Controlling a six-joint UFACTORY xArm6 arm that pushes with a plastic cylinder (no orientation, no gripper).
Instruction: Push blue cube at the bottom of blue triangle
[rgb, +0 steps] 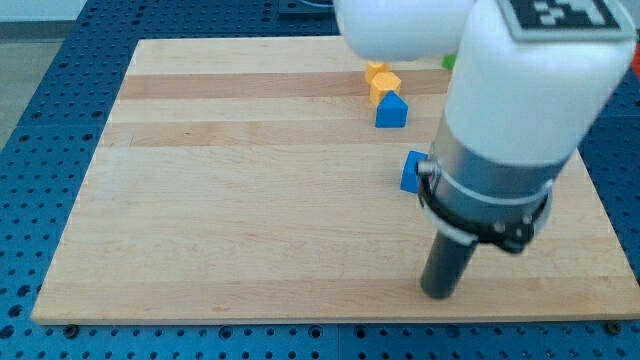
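Note:
The blue triangle (391, 110) stands in the upper middle-right of the wooden board (250, 200), just below two orange blocks. The blue cube (410, 172) lies lower and a little to the right of the triangle, its right part hidden behind my arm. My tip (440, 293) rests on the board near the view's bottom, below and slightly right of the blue cube, apart from it. The white arm body covers the board's upper right.
Two orange blocks (381, 82) sit touching one another right above the blue triangle. A green block (449, 61) peeks out at the top beside the arm. The board lies on a blue perforated table (40, 150).

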